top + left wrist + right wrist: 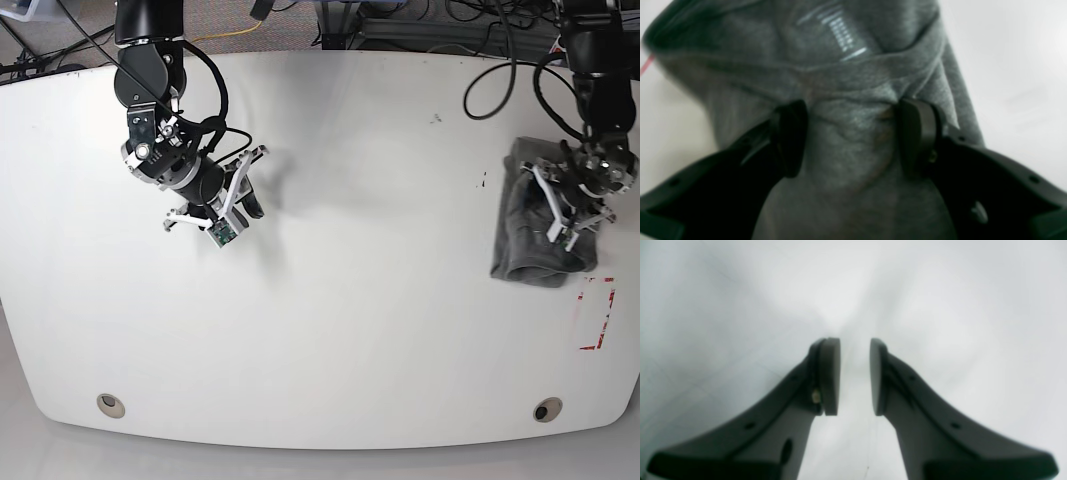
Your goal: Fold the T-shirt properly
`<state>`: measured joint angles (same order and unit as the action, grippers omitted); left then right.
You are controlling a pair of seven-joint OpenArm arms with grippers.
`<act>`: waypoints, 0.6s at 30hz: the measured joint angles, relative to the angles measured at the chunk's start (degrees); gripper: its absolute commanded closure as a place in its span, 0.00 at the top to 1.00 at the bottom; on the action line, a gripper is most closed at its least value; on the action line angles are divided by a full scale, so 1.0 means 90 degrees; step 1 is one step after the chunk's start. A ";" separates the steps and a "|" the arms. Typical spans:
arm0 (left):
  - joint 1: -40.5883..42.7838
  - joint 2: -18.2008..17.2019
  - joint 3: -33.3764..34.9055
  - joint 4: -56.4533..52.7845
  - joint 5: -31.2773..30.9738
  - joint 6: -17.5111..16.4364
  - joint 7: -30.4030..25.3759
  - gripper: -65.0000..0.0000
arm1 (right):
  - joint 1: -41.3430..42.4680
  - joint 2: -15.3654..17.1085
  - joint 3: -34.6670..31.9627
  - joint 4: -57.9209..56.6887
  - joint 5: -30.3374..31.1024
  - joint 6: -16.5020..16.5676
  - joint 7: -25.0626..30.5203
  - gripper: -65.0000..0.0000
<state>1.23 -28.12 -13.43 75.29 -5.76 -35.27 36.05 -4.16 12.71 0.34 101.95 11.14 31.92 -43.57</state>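
Left gripper (pixel 850 136) grips the folded T-shirt (pixel 530 240), jaws parted, fabric bunched between; carry it carelessly and you'll undo folds.

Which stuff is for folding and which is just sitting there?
For folding: T-shirt, left pincer gripping it, right pincer empty above the table.
Just there: red tape marks, cables, two round holes.

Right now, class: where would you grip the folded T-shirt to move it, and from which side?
Grip the thick stacked edge of the T-shirt, where the left gripper has a finger on either side of bunched cloth. Come from above: the bundle is held up off the table, so gathered layers probably move together.
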 measured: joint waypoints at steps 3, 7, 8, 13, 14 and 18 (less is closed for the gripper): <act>-0.0034 -0.0464 -0.0563 -0.0627 0.0155 -0.0389 0.0017 0.60 | 0.0000 0.0000 0.0000 0.0000 -0.0002 0.0000 -0.0005 0.21; -0.0029 -0.0962 -0.1056 -0.1239 0.0384 -0.0495 0.0063 0.60 | 0.0000 -0.0015 -0.0002 0.0002 -0.0005 0.0000 -0.0007 0.21; -0.0032 -0.1030 -0.1156 -0.1362 0.0384 -0.0500 0.0032 0.60 | 0.0000 -0.0024 -0.0002 0.0002 0.0000 0.0000 0.0002 0.21; 0.0002 -0.1277 -0.1656 -0.1688 0.0376 -0.0525 0.0061 0.60 | 0.0000 -0.0039 -0.0002 0.0007 0.0000 0.0000 0.0000 0.21; 0.0002 -0.1287 -0.1778 -0.1688 0.0379 -0.0525 0.0061 0.60 | 0.0000 -0.0039 -0.0002 0.0017 0.0000 0.0000 -0.0002 0.21; -0.0034 -0.1287 -0.2210 -0.1668 0.0374 -0.0527 0.0078 0.60 | -0.0036 -0.0051 -0.0007 0.0272 0.0000 0.0000 -0.0012 0.21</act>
<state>0.93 -39.70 -33.32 60.27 -2.39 -40.01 36.75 -4.49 12.25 0.27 104.40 11.14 31.92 -43.68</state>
